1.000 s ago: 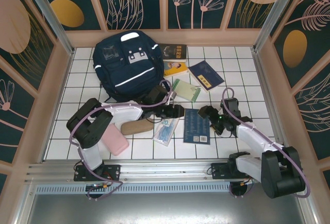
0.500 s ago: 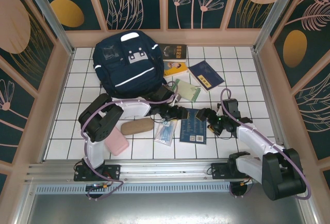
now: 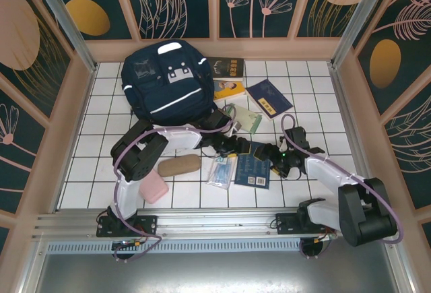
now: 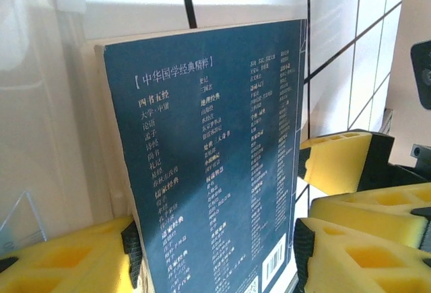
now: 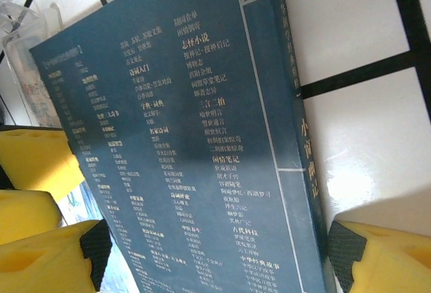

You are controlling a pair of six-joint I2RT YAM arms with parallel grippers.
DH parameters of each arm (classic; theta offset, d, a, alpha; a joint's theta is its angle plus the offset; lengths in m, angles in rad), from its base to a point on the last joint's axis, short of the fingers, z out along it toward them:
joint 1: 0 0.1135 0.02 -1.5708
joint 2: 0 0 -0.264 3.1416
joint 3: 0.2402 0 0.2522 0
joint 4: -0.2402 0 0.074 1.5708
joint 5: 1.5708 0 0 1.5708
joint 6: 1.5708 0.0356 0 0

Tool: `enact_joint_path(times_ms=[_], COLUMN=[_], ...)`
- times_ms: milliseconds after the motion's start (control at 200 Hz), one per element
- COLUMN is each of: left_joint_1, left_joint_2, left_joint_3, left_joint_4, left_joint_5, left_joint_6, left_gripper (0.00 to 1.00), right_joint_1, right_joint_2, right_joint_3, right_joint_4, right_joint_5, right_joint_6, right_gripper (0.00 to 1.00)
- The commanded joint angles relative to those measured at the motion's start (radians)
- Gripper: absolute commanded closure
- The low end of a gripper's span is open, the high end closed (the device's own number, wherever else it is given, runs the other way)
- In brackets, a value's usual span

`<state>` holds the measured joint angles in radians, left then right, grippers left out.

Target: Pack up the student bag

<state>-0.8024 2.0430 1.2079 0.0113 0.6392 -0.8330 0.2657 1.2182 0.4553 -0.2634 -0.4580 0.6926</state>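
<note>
the white tiled table [image 3: 87, 172] holds it all. your student bag [image 3: 165, 84] is the biggest thing. it lies flat at the far left of the table, with the left arm's elbow just in front of it.

next comes the dark blue book [image 3: 254, 165], lying in the middle of the table near the front. both arms meet at it.

your left pincer [image 4: 215, 252] is about half spread and pinches the book, one yellow pad on each long edge. your right pincer [image 5: 215, 256] is spread wider around the same book from the other end. its tips sit right at the book's edges, but you cannot tell if they squeeze it. the two pincers are very close together.

a clear packet [image 3: 219, 170] lies against the book's left side, just beside the left pincer. a green booklet [image 3: 244, 118] lies behind the book. a tan case [image 3: 179, 165] and a pink case [image 3: 153, 188] lie further left, under the left arm.
</note>
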Motion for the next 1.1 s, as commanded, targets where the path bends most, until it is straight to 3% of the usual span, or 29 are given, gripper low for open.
enact_joint_path(times_ms=[0, 455, 826, 1096], left_joint_1=[-0.017, -0.016, -0.016, -0.015], left_joint_2=[0.057, 0.046, 0.023, -0.004], left_joint_3=[0.010, -0.044, -0.065, -0.081], left_joint_4=[0.003, 0.020, 0.021, 0.024], left_joint_5=[0.014, 0.016, 0.006, -0.007], left_joint_6=[-0.012, -0.016, -0.012, -0.016], left_gripper=[0.38, 0.39, 0.40, 0.40], right_joint_1=[0.053, 0.015, 0.015, 0.014], right_joint_2=[0.074, -0.158, -0.239, -0.231], right_joint_3=[-0.034, -0.029, -0.119, -0.129], right_joint_4=[0.142, 0.388, 0.457, 0.368], right_joint_5=[-0.175, -0.324, -0.286, -0.206], right_joint_6=[-0.001, 0.249, 0.333, 0.257], right_gripper=[0.13, 0.19, 0.25, 0.30])
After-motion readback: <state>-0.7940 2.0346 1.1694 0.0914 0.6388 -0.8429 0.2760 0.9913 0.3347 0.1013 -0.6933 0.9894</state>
